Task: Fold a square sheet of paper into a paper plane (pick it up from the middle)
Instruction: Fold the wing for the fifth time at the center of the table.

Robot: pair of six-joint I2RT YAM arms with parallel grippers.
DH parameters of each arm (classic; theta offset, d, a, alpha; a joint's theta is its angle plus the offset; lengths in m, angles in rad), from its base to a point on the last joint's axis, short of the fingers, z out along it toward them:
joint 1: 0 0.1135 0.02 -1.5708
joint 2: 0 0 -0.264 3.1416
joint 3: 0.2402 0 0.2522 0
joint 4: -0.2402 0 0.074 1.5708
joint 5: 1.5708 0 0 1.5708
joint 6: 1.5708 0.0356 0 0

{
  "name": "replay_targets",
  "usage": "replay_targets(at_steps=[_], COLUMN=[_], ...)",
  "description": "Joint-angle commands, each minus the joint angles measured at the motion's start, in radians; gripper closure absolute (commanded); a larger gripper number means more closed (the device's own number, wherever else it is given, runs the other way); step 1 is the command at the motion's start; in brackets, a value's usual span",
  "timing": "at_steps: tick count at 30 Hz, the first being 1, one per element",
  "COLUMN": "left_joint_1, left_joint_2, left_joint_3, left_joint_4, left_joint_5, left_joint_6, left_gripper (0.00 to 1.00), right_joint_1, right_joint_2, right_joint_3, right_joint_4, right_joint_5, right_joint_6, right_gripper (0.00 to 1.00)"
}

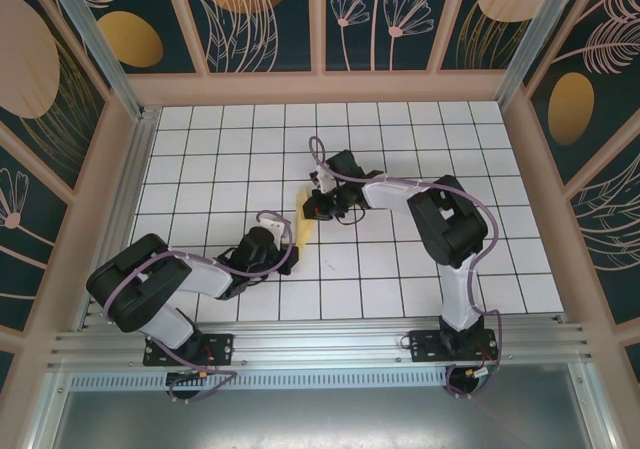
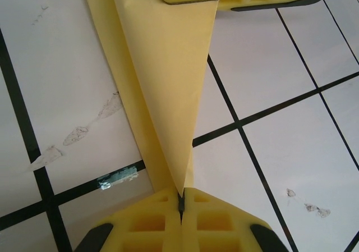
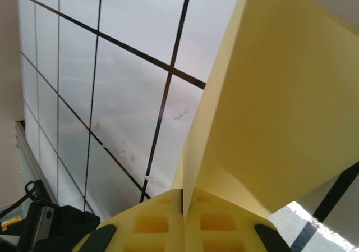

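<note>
Left tool (image 2: 181,198) nips paper plane (image 2: 162,83) tip; R wrist cam: right tool (image 3: 182,197) clamps fold.

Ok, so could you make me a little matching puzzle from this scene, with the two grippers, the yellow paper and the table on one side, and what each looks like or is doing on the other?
Things:
1. left gripper
2. right gripper
3. yellow paper
4. table

Descriptions:
A. white tiles with dark grid lines
B. shut on the paper's wider end
C. folded to a taper, held between both grippers
D. shut on the paper's narrow pointed tip

Pairs: 1-D, 2-B, 3-C, 4-A.
</note>
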Motion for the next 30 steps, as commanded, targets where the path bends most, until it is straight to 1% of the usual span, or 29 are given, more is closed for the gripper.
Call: replay_targets(at_steps=[1,3,4,6,9,11,13,16,21,23,25,30], left_joint_1=[-0.005,-0.005,-0.005,-0.005,-0.005,-0.005,-0.005,-0.002,0.033,0.059,0.076,0.084], left_joint_2=[0.023,0.024,0.026,0.024,0.004,-0.02,-0.05,-0.101,-0.165,-0.174,-0.16,-0.055], left_joint_3=[0.003,0.008,0.012,0.016,0.015,0.018,0.021,0.028,0.058,0.062,0.083,0.164], left_joint_4=[-0.028,-0.042,-0.052,-0.061,-0.067,-0.078,-0.082,-0.092,-0.101,-0.093,-0.096,-0.111], left_joint_5=[0.013,0.008,0.007,0.008,0.026,0.037,0.037,0.017,0.013,0.017,0.028,0.082], left_joint_6=[-0.01,-0.008,-0.005,0.0,0.0,-0.007,-0.02,-0.049,-0.122,-0.165,-0.192,-0.207], left_gripper=[0.97,0.96,0.94,0.87,0.73,0.66,0.6,0.55,0.54,0.58,0.64,0.74], right_joint_1=[-0.001,-0.002,-0.002,-0.002,-0.002,-0.002,-0.001,-0.002,-0.006,-0.006,-0.006,-0.008], right_joint_2=[0.028,0.029,0.029,0.029,0.036,0.042,0.048,0.052,0.06,0.062,0.062,0.062], right_joint_3=[0.039,0.036,0.036,0.037,0.04,0.045,0.05,0.05,0.044,0.042,0.041,0.039], right_joint_4=[-0.025,-0.03,-0.031,-0.031,-0.031,-0.034,-0.04,-0.036,-0.033,-0.032,-0.031,-0.029], right_joint_5=[0.076,0.105,0.117,0.131,0.145,0.144,0.146,0.145,0.144,0.139,0.135,0.133], right_joint_6=[-0.068,-0.081,-0.092,-0.107,-0.124,-0.131,-0.136,-0.14,-0.147,-0.148,-0.149,-0.148], right_gripper=[1.0,1.0,1.0,1.0,1.0,1.0,1.0,1.0,1.0,1.0,1.0,1.0])
